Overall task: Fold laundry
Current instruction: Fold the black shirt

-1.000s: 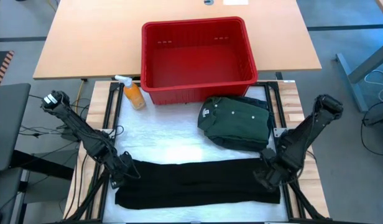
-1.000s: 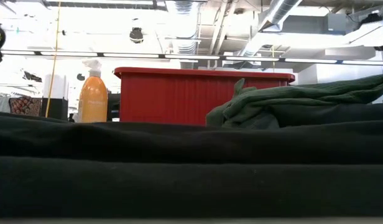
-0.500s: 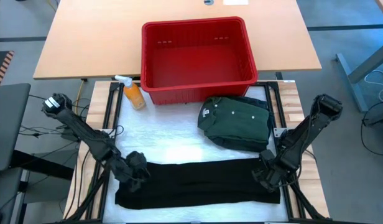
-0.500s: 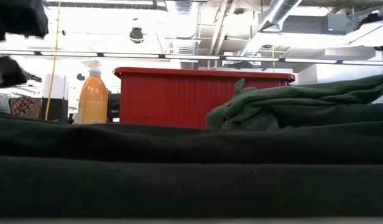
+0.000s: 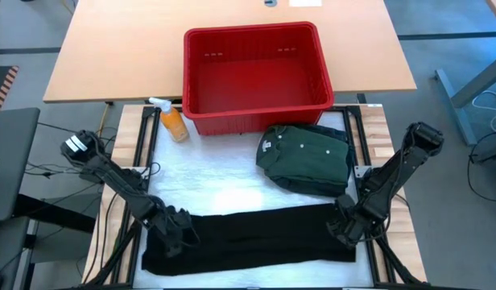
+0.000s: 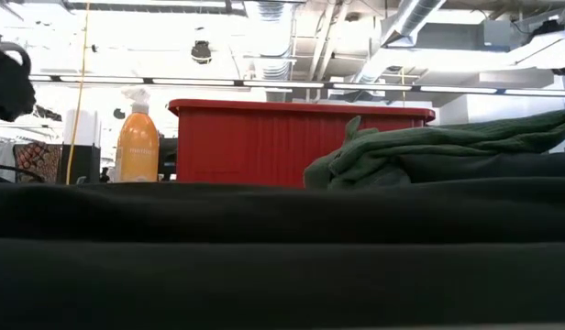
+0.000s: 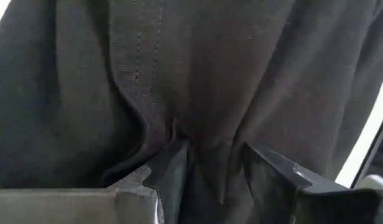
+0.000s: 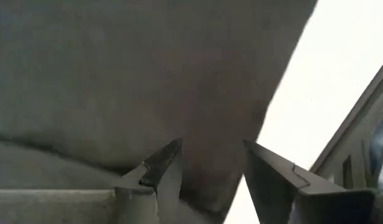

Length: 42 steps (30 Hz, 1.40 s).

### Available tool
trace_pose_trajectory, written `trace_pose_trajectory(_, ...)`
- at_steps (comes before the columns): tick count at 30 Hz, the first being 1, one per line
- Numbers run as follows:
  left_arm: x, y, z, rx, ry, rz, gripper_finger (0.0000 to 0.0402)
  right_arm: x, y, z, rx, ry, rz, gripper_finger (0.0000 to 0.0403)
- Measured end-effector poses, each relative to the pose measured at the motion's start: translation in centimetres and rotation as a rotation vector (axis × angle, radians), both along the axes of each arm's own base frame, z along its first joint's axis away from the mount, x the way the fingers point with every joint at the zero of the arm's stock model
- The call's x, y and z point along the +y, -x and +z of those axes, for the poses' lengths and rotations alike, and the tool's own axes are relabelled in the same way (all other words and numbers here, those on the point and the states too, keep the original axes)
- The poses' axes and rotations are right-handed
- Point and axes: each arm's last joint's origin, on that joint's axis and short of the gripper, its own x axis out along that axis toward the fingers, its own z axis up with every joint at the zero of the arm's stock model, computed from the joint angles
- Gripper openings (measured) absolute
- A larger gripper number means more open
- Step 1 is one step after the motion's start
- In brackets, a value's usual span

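High view is giving me the whole table [image 5: 369,121]: I am looking at white padding across its middle, with a long black garment [image 5: 256,238] lying in a folded band along the near edge, running almost from one arm to the other. Behind it, at the far side, a red basket [image 5: 256,113] is sitting with nothing visible inside. Just in front of the basket's right corner, a green shirt [image 5: 306,159] is lying folded with its white neck label showing, apart from the black band. An orange spray bottle [image 5: 172,121] is standing upright beside the basket's left corner.

I am holding the left gripper [image 5: 177,228] down on the left end of the black garment. In the left wrist view the cloth is bunching into creases between the fingers [image 7: 173,168], so that hand is pressing on the garment. The right gripper [image 5: 346,229] is sitting at the garment's right end. In the right wrist view its fingers [image 8: 163,165] are standing apart with dark cloth lying between and under them, at the cloth's edge against the white padding.

Low view is showing me the black cloth filling the foreground, the shirt rising behind it on the right.
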Motion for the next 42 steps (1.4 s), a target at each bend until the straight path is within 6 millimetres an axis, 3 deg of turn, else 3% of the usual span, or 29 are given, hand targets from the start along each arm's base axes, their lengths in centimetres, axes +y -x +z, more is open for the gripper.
trace_pose_trajectory(8, 2.1, 2.5, 1.2, 0.138, -0.101, 0.079, 0.0155, -0.1, 0.2, 0.1, 0.01, 0.028, -0.068, 0.0192)
trace_pose_trajectory(21, 2.2, 2.5, 1.6, 0.11, -0.09, 0.131, 0.0155, -0.3, -0.3, -3.2, -0.217, -0.057, -0.104, 0.025)
trace_pose_trajectory(25, 2.1, 2.5, 1.6, 0.105, -0.086, 0.133, 0.0155, -0.1, -0.6, -3.8, -0.256, -0.087, -0.099, 0.0252)
trace_pose_trajectory(29, 2.1, 2.4, 1.6, 0.1, -0.085, 0.145, 0.0155, 0.2, -1.3, -4.0, -0.296, -0.101, -0.089, 0.0204)
trace_pose_trajectory(35, 2.2, 2.3, 1.6, 0.075, -0.103, 0.162, 0.0155, 0.3, -2.5, -4.0, -0.364, -0.131, -0.027, 0.0039)
trace_pose_trajectory(36, 2.2, 2.3, 1.6, 0.071, -0.104, 0.163, 0.0155, 0.2, -2.6, -3.8, -0.378, -0.135, -0.011, 0.0026)
trace_pose_trajectory(42, 1.9, 1.8, 1.8, 0.021, -0.07, 0.166, 0.0155, -1.6, -1.9, -0.4, -0.324, -0.194, 0.071, 0.0035)
